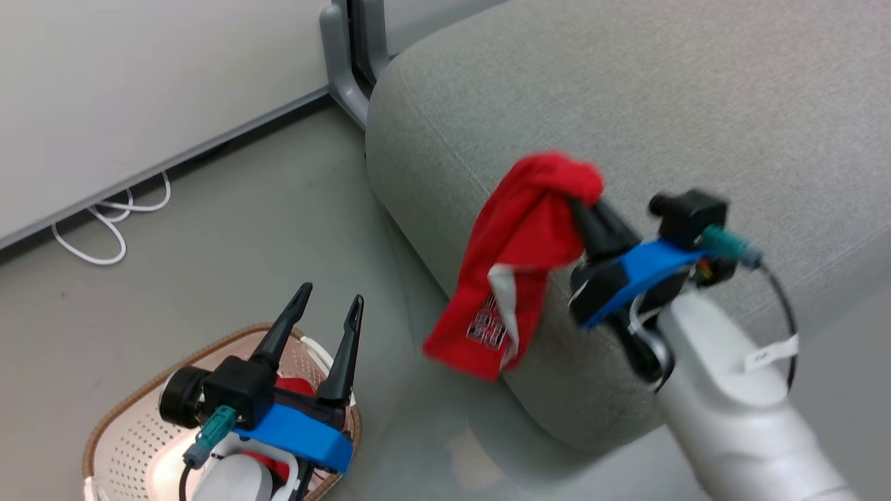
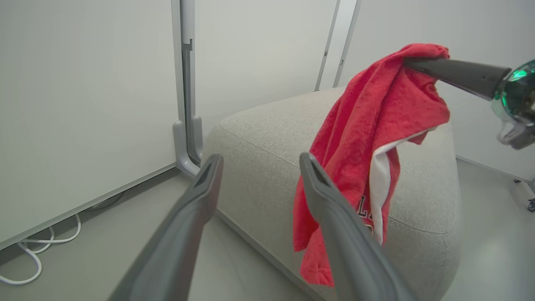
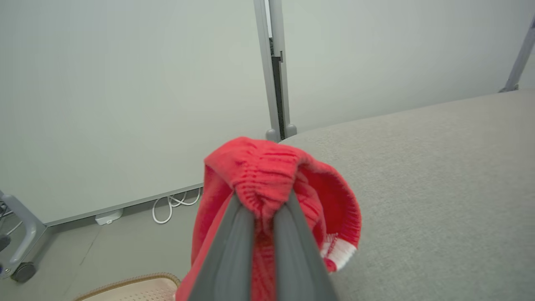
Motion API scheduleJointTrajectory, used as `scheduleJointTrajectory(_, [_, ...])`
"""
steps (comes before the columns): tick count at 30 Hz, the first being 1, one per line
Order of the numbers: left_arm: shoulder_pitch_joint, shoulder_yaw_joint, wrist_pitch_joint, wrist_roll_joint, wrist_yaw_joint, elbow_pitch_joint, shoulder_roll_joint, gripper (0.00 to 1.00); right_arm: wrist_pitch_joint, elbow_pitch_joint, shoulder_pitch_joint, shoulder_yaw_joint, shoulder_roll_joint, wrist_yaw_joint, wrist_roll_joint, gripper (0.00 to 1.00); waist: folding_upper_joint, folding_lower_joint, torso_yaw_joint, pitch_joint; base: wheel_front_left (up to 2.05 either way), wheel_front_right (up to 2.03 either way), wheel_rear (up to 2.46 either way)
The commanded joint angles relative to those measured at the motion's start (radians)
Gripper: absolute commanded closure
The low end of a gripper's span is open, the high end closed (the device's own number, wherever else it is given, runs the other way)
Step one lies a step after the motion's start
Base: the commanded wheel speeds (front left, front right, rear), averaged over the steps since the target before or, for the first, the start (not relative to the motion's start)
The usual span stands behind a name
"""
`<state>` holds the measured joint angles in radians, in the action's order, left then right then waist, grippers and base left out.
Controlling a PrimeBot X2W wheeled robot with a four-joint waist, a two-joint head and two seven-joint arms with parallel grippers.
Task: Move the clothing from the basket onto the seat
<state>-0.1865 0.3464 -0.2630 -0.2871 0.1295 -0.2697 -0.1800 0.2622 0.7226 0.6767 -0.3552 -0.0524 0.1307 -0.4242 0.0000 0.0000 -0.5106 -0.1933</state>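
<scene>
Right wrist view shows the right gripper [image 3: 262,202] pinched shut on the ribbed waistband [image 3: 261,175] of a soft bright-red fabric garment [image 3: 334,209] with white trim, held up over the near corner of the large grey fabric-upholstered seat [image 3: 439,188]. In the head view its loose tail hangs down past the seat's rounded edge. The left gripper [image 1: 333,293] stands wide and empty above the oval cream-white perforated plastic basket [image 1: 132,407], where a second red garment [image 1: 296,386] lies partly hidden. The cloth looks light and limp: it will drape and trail rather than keep shape. Bunched elastic gives the firmest hold; a single thin layer could slip. The dangling tail could drag it off unless it is released further in.
</scene>
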Motion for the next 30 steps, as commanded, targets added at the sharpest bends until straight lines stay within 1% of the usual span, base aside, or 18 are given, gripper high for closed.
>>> scheduleJointTrajectory(1, [-0.021,0.005,-0.003,0.007,0.002,0.008,-0.010,0.00,0.004,0.001,0.038,0.026,-0.012,0.000,0.009,1.00,0.0000,0.0000,0.013,-0.031,0.00,0.00,0.00])
scheduleJointTrajectory(4, [-0.048,0.019,-0.003,0.011,0.002,0.024,-0.026,0.00,0.001,0.006,0.118,0.107,-0.053,0.000,0.029,1.00,0.0000,0.0000,0.035,-0.079,0.00,0.00,0.00])
scheduleJointTrajectory(7, [-0.081,0.031,-0.003,0.018,0.002,0.044,-0.042,0.00,-0.007,0.006,0.194,0.198,-0.106,0.000,0.023,1.00,0.0000,0.0000,0.061,-0.135,0.00,0.00,0.00])
scheduleJointTrajectory(12, [-0.132,0.044,-0.003,0.028,0.002,0.083,-0.077,0.00,-0.020,0.007,0.298,0.331,-0.212,0.000,0.031,1.00,0.0000,0.0000,0.099,-0.234,0.00,0.00,0.00])
scheduleJointTrajectory(15, [-0.162,0.051,-0.003,0.038,0.002,0.109,-0.101,0.00,-0.018,0.004,0.344,0.420,-0.265,0.000,0.037,1.00,0.0000,0.0000,0.121,-0.297,0.00,0.00,0.00])
scheduleJointTrajectory(19, [-0.206,0.064,-0.003,0.047,0.002,0.136,-0.127,0.00,-0.012,0.018,0.360,0.519,-0.309,0.000,0.052,1.00,0.0000,0.0000,0.151,-0.376,0.00,0.00,0.00])
scheduleJointTrajectory(21, [-0.229,0.071,-0.003,0.052,0.002,0.146,-0.137,0.00,-0.010,0.030,0.347,0.559,-0.321,0.000,0.060,1.00,0.0000,0.0000,0.165,-0.413,0.00,0.00,0.00])
scheduleJointTrajectory(24, [-0.262,0.079,-0.003,0.058,0.002,0.158,-0.148,0.00,-0.005,0.069,0.320,0.614,-0.321,0.000,0.078,1.00,0.0000,0.0000,0.184,-0.459,0.00,0.00,0.00])
scheduleJointTrajectory(30, [-0.301,0.083,-0.003,0.070,0.002,0.163,-0.161,0.00,0.001,0.151,0.304,0.684,-0.276,0.000,0.109,1.00,0.0000,0.0000,0.196,-0.527,0.00,0.00,0.00])
